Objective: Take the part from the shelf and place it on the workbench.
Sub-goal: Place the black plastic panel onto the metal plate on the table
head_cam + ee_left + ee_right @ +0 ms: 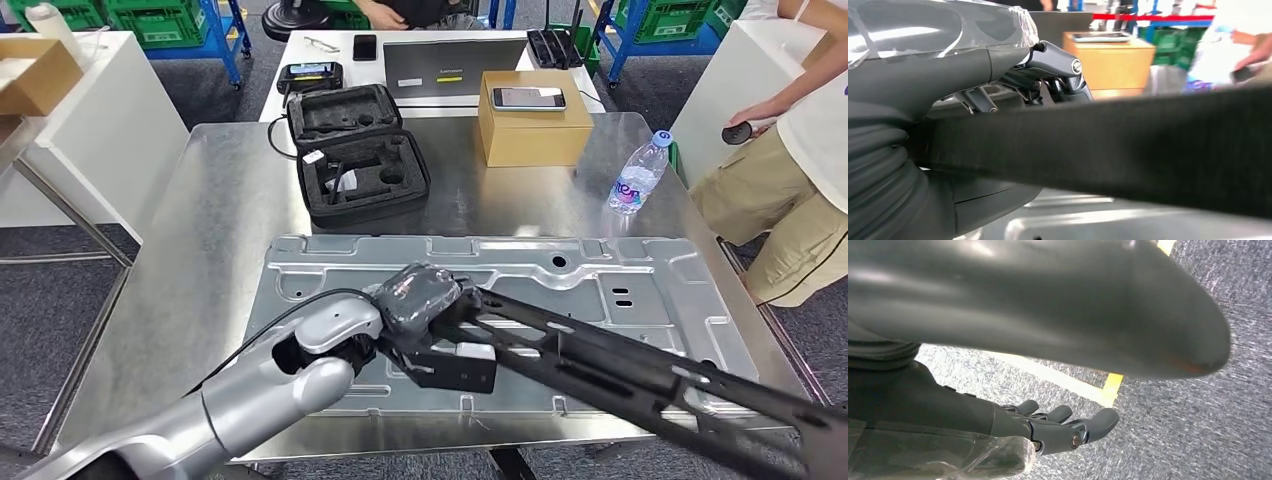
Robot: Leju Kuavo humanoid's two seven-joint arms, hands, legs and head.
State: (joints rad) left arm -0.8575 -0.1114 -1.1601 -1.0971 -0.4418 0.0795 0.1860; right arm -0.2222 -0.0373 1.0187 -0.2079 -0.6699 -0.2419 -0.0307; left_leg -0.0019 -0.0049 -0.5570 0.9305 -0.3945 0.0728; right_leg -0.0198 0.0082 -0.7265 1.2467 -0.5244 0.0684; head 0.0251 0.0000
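Head view: left robot hand (425,315) grasps the long black part (640,375) above the workbench (200,230).

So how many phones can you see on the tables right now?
3. One phone lies on the cardboard box on the steel workbench. A black phone and a handheld device sit on the far table; others may be hidden.

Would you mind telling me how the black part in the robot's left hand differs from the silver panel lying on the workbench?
The black part is long, narrow and dark; the silver panel is broad, shiny sheet metal. The left robot hand holds the part slanting over the panel, which lies flat on the workbench. Both have cut-out holes.
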